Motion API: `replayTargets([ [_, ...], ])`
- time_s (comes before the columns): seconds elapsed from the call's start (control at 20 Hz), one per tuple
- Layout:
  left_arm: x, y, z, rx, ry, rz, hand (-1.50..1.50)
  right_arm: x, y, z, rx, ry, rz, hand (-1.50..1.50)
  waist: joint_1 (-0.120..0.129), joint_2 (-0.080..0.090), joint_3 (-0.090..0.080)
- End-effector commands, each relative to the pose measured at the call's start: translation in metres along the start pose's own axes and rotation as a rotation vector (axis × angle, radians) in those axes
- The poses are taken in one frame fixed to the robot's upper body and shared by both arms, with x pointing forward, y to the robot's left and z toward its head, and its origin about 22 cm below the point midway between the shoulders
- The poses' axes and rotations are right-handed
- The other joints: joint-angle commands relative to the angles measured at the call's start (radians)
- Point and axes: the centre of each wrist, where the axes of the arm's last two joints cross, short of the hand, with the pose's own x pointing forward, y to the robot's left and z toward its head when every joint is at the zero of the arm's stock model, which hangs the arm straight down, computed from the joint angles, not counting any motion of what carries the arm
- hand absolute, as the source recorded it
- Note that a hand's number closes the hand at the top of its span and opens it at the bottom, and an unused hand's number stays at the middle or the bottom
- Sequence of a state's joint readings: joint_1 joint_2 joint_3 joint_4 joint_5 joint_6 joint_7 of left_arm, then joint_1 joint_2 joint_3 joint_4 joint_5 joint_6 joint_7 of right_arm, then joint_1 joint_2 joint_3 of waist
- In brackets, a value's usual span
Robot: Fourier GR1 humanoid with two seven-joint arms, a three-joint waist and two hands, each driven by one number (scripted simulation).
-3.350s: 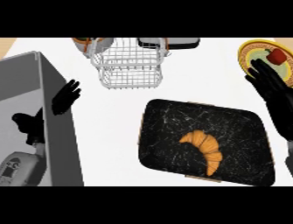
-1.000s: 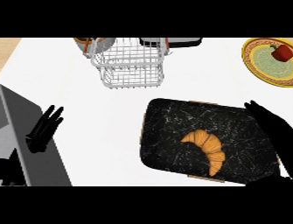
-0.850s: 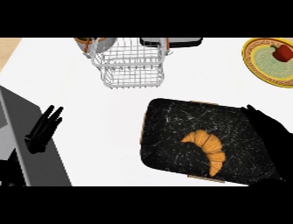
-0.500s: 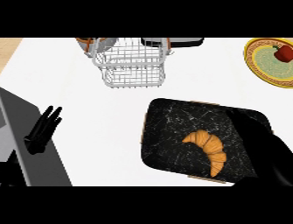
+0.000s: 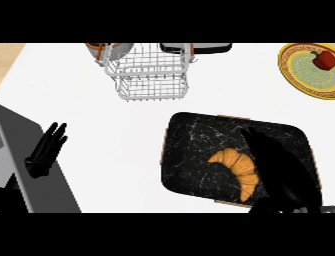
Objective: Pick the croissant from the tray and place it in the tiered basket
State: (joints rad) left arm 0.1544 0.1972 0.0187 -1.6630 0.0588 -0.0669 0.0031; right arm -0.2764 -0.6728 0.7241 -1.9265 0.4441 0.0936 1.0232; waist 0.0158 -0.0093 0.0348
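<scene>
A golden croissant (image 5: 236,167) lies on the black marbled tray (image 5: 199,145) at the lower right. My right hand (image 5: 281,170) hovers over the tray just right of the croissant, fingers straight and pointing up, its edge overlapping the croissant's right side. The white wire tiered basket (image 5: 151,75) stands at the top centre. My left hand (image 5: 46,149) rests open at the left, fingers up, beside a grey box.
A yellow plate (image 5: 316,72) with a red item (image 5: 325,59) sits at the top right. A grey box (image 5: 11,155) fills the lower left. Dark cookware (image 5: 196,47) stands behind the basket. White counter lies between basket and tray.
My right hand has slid left over the tray, from its right edge to right beside the croissant. The left hand has stayed where it was.
</scene>
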Motion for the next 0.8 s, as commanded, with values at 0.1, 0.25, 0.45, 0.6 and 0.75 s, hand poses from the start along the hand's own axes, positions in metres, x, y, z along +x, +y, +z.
replayTargets([
  [0.1, -0.034, -0.016, 0.0, 0.102, 0.197, -0.034, 0.0, 0.008, -0.004, -0.017, 0.058, 0.094, 0.056, -1.5, -0.012, 0.02, -0.036],
  [0.25, -0.042, -0.016, 0.009, 0.105, 0.209, -0.03, 0.0, 0.013, 0.008, -0.011, 0.084, 0.067, 0.062, -1.5, -0.02, 0.016, -0.036],
  [0.45, -0.041, -0.026, 0.014, 0.111, 0.205, -0.03, 0.0, 0.023, 0.003, -0.019, 0.076, 0.075, 0.063, -1.5, -0.012, 0.016, -0.036],
  [0.6, -0.042, -0.019, 0.009, 0.119, 0.193, -0.027, 0.0, 0.015, 0.012, -0.031, 0.111, 0.097, 0.073, -1.5, -0.017, 0.02, -0.036],
  [0.75, -0.028, -0.032, -0.001, 0.116, 0.18, -0.019, 0.0, 0.015, 0.022, -0.039, 0.142, 0.115, 0.067, -1.5, -0.022, 0.021, -0.034],
])
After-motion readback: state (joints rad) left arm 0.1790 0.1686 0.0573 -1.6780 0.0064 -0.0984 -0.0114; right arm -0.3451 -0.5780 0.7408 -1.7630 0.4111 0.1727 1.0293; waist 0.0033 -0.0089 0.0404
